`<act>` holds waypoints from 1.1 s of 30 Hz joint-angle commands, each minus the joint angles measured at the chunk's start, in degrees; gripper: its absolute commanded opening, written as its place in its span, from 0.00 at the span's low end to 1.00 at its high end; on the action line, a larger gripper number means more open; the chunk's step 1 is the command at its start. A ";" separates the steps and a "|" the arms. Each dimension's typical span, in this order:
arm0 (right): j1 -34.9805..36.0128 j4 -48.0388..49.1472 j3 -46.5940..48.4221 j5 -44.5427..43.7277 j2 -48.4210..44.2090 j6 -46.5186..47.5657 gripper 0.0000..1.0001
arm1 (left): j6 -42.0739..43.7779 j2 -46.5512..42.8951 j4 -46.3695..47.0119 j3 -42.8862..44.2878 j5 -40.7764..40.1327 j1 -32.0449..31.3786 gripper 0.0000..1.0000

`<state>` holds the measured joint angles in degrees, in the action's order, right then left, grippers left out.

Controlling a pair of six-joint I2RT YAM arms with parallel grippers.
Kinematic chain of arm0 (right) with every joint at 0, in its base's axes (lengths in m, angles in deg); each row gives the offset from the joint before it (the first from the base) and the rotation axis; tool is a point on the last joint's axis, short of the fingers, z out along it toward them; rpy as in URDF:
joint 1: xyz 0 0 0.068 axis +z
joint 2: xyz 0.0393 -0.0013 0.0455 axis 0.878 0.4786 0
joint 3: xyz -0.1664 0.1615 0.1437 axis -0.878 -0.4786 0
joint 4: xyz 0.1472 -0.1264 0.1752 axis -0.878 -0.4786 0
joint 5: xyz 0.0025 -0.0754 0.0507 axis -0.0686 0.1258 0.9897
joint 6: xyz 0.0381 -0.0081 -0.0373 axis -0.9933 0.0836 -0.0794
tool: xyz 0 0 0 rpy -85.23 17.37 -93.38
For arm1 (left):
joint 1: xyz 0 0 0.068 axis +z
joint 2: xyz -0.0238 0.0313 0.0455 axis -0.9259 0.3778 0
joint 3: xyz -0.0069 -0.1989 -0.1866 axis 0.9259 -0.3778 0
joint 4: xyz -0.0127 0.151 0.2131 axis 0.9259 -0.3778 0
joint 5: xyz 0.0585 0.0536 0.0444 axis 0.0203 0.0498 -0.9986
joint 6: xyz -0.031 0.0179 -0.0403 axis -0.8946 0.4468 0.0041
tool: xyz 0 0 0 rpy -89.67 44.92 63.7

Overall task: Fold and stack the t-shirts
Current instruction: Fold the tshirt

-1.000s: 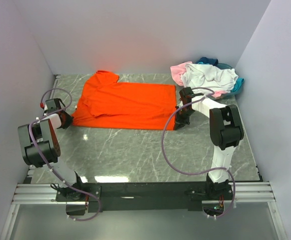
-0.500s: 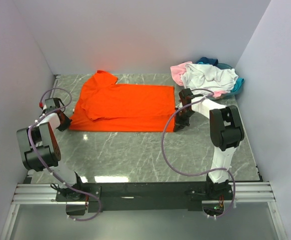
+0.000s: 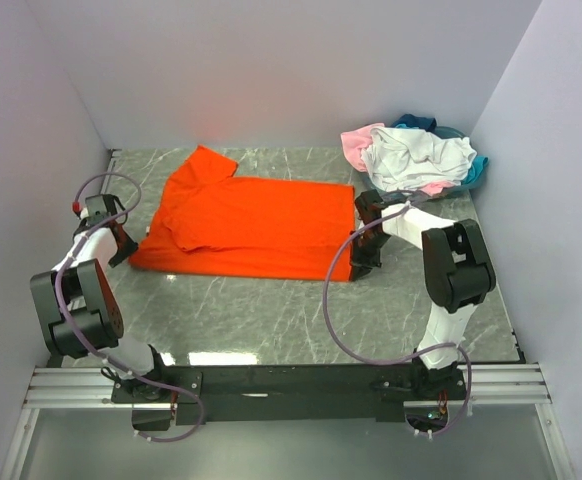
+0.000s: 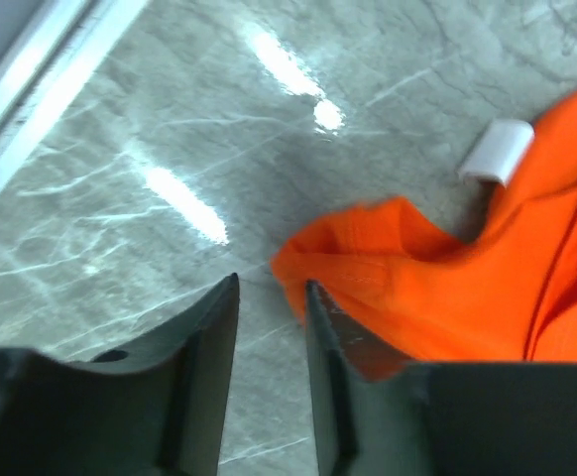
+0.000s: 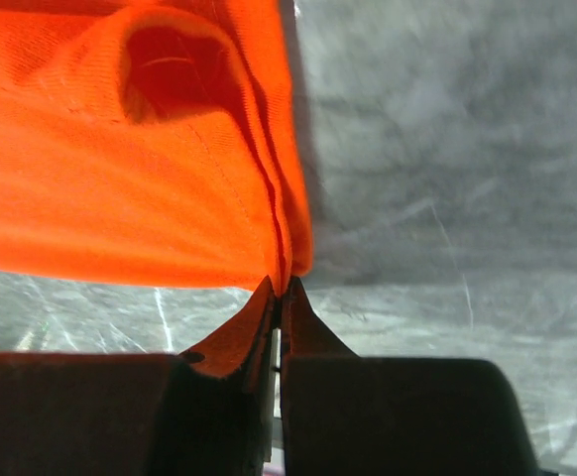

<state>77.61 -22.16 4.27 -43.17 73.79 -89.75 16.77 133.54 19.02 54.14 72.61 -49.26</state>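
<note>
Nearest the arms, the right claw (image 5: 279, 290) is clenched on the doubled hem at the near right corner of the orange shirt (image 3: 251, 215). The left claw (image 4: 272, 288) stands with its jaws apart at the shirt's near left corner, gripping nothing. The shirt lies spread on the table (image 3: 271, 320). It looks light, limp and easily rucked (likely to sag between two holds), so corners and hems seem the best grips. The right arm's purple cable (image 3: 329, 290) loops just nearer than the shirt's right corner. A small white piece (image 4: 497, 151) lies against its left edge. Beyond its far right corner sits a heap of white, pink and teal shirts (image 3: 416, 155).
</note>
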 commanded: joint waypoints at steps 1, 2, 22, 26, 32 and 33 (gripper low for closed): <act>0.23 -3.12 -2.00 -4.09 -2.61 -0.73 0.00 | 1.15 -3.14 -0.37 1.88 -4.01 0.35 0.39; 0.40 -3.12 -2.44 -4.27 -2.78 -0.91 0.00 | 1.15 -3.67 -0.46 1.79 -4.19 0.26 0.42; 0.40 -1.98 -5.17 -4.71 -3.84 -1.00 0.00 | -1.40 9.75 14.83 9.68 25.33 0.44 0.69; 0.32 -1.80 -5.17 -4.36 -3.58 -1.17 0.00 | -2.10 15.04 18.43 12.77 31.83 0.44 0.70; 0.40 -1.89 -4.91 -4.53 -3.49 -0.91 0.00 | -2.98 21.89 22.82 17.34 36.94 0.44 0.71; 0.40 -1.98 -4.99 -4.53 -3.49 -0.91 0.00 | -3.15 22.77 23.71 17.95 37.73 0.35 0.71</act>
<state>77.68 -23.12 0.82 -45.16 71.08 -91.22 14.41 154.63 37.10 68.65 104.83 -49.02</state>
